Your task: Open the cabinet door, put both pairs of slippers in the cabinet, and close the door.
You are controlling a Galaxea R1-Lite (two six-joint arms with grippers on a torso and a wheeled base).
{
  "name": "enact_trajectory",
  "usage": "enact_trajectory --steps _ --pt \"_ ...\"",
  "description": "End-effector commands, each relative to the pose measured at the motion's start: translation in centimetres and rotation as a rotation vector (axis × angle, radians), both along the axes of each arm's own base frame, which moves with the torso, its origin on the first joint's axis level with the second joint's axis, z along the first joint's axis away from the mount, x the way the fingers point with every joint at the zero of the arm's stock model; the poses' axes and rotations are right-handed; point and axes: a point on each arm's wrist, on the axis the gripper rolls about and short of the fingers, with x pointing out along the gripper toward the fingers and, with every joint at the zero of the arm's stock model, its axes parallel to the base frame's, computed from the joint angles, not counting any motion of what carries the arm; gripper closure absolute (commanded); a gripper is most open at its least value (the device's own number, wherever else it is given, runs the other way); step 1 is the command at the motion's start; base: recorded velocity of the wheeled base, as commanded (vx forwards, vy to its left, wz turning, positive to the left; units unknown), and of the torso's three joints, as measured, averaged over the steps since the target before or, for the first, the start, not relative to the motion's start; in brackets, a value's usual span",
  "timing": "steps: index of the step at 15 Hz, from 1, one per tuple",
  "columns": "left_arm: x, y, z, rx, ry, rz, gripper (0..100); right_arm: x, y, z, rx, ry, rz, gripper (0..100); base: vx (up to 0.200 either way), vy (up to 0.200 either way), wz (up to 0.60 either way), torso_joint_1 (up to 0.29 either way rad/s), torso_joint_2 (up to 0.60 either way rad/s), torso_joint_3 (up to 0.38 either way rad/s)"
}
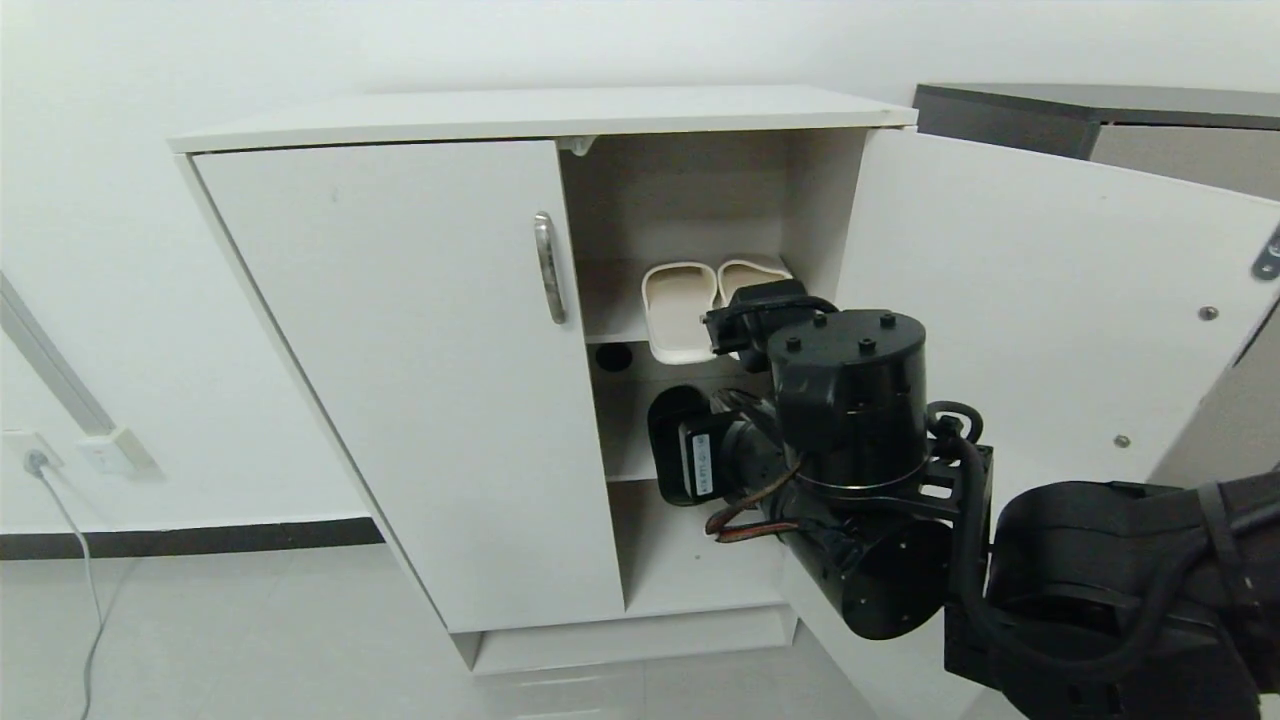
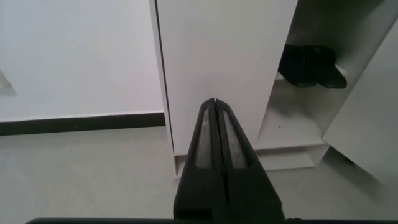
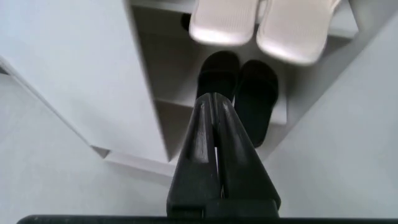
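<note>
Left pincer, pressed together, hangs before the closed left door. Right pincer, likewise pressed together, points into the opening. The white slippers sit on the upper shelf at 12 o'clock, the black slippers on the shelf below. The open door stands at 3 o'clock, nearest the right arm, which likely must clear the opening before the door can swing shut.
</note>
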Motion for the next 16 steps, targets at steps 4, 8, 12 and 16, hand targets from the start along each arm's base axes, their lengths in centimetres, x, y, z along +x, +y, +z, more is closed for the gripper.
enact_trajectory --steps 4,8,12,16 --pt "0.0 0.0 0.0 0.000 0.002 0.000 100 0.6 0.1 -1.0 -0.018 0.017 -0.011 100 -0.200 0.000 0.00 0.002 0.00 0.004" --pt "0.0 0.0 0.0 0.001 0.002 -0.001 100 1.2 0.3 -2.1 -0.033 0.036 -0.011 100 -0.200 0.000 0.00 0.004 0.00 0.001" --pt "0.0 0.0 0.0 0.000 0.002 0.000 100 2.6 -0.5 -4.4 -0.042 0.056 -0.004 100 -0.050 0.000 0.00 0.001 0.00 0.001" --pt "0.0 0.0 0.0 0.001 0.002 0.000 100 2.9 -2.6 -7.0 -0.058 0.089 0.006 100 0.000 0.000 0.00 0.000 0.00 0.000"
